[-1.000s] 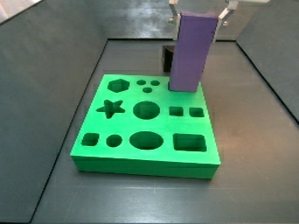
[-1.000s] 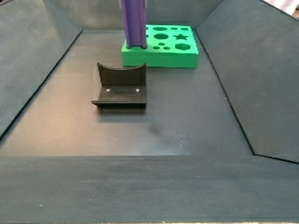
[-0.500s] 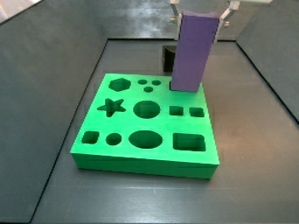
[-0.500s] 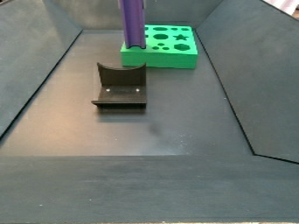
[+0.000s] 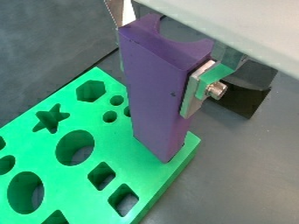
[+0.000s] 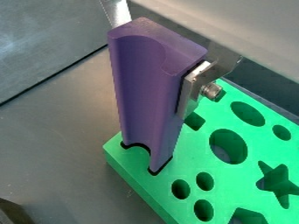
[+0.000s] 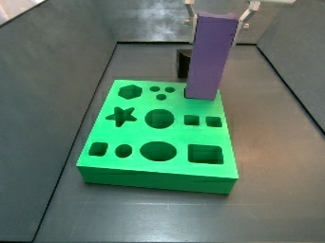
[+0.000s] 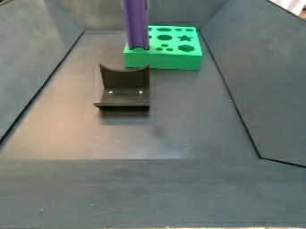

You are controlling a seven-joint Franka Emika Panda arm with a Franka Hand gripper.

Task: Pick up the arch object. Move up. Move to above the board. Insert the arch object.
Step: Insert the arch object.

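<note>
The arch object (image 7: 210, 55) is a tall purple column, held upright. Its lower end stands at the board's far corner, at the arch-shaped hole; I cannot tell how deep it sits. It shows in both wrist views (image 5: 158, 87) (image 6: 149, 92) and in a side view (image 8: 136, 22). My gripper (image 5: 160, 54) is shut on its upper part, with a silver finger (image 5: 198, 83) flat on one side; it also shows in a wrist view (image 6: 158, 61). The board (image 7: 159, 161) is a thick green slab with star, hexagon, round and square holes, and shows in three other views (image 8: 180, 55) (image 5: 59, 171) (image 6: 251, 179).
The dark fixture (image 8: 123, 88) stands on the grey floor in front of the board, and partly shows behind the column (image 7: 183, 63) and in a wrist view (image 5: 249, 90). Sloped grey walls (image 8: 36, 80) enclose the floor.
</note>
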